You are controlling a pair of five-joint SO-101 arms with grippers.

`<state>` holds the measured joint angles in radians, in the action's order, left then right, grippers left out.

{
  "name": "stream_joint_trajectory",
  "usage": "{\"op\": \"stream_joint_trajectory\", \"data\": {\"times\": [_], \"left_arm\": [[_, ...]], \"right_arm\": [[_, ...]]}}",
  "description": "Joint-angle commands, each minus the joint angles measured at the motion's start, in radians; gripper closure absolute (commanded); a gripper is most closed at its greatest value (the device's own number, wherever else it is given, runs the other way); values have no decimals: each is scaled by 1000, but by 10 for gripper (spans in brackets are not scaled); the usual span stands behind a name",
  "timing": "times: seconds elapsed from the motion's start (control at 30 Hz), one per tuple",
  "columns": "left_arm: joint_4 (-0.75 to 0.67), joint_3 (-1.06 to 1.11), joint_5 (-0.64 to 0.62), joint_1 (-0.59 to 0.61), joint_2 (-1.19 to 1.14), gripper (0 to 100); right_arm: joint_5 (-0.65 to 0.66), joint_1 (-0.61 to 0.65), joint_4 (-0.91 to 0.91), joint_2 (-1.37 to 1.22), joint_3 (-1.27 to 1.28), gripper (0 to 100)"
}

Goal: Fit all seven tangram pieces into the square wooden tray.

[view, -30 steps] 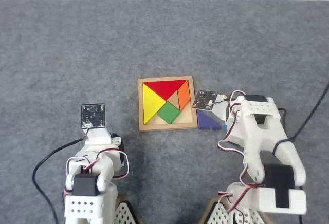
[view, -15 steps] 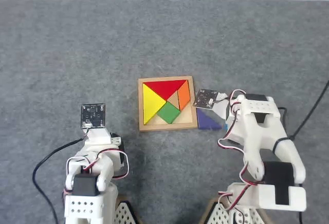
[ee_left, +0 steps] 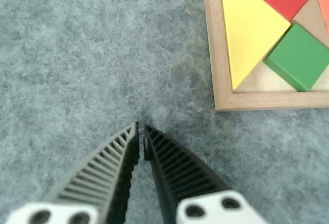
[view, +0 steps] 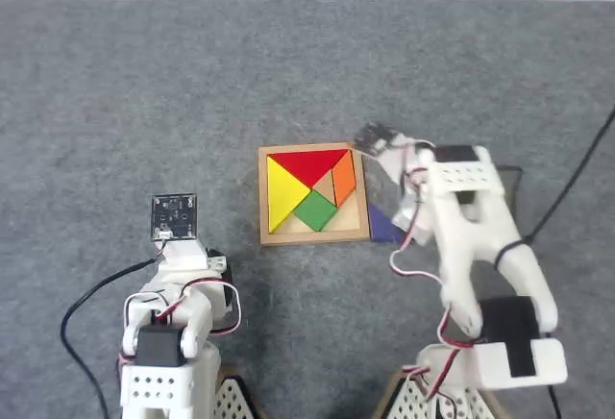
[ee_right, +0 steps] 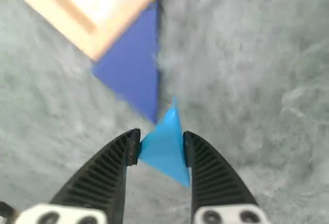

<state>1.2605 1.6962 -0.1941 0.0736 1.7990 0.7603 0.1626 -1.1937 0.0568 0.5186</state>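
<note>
Wooden square tray (view: pixel 309 237) on grey carpet (view: pixel 144 83), holding a red triangle (view: pixel 309 163), a yellow triangle (view: pixel 281 194), a green square (view: pixel 315 210) and an orange parallelogram (view: pixel 345 178); bare wood shows between them. A dark-blue triangle (ee_right: pixel 134 72) lies on the carpet just beside the tray's near right corner.

Right gripper (ee_right: pixel 160 135): jaws partly closed, clamping a light-blue triangle (ee_right: pixel 165 147) by two sides. That piece's tip meets the dark-blue triangle's point in the wrist view; whether it rests on the carpet cannot be told.

Left gripper (ee_left: pixel 141 130): jaws closed on nothing, tips over the carpet, short of the tray's near left corner.

Compared with one second ago, the right arm (view: pixel 471 227) has swung away from its base, its wrist going from beside the middle of the tray's right rim to the far right corner, and it now covers more of the dark-blue triangle. The left arm (view: pixel 178 289) and the pieces in the tray lie as before.
</note>
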Motion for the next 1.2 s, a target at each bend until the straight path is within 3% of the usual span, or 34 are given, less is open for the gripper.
{"op": "stream_joint_trajectory", "data": {"times": [0.0, 0.13, 0.37, 0.67, 0.87, 1.0, 1.17], "left_arm": [[2, -13, 11, 6, 20, 986], [2, -13, 11, 6, 20, 986], [2, -13, 11, 6, 20, 986], [2, -13, 11, 6, 20, 986], [2, -13, 11, 6, 20, 986], [2, -13, 11, 6, 20, 986], [2, -13, 11, 6, 20, 986]], "right_arm": [[-161, 130, -117, 7, -186, 965], [-265, 222, -142, -2, -253, 965], [-563, 351, -84, -2, -255, 965], [-572, 410, -21, -4, -255, 965], [-451, 412, 1, -10, -253, 965], [-546, 412, 28, -71, -256, 965], [-806, 410, 96, -211, -359, 965]]}}
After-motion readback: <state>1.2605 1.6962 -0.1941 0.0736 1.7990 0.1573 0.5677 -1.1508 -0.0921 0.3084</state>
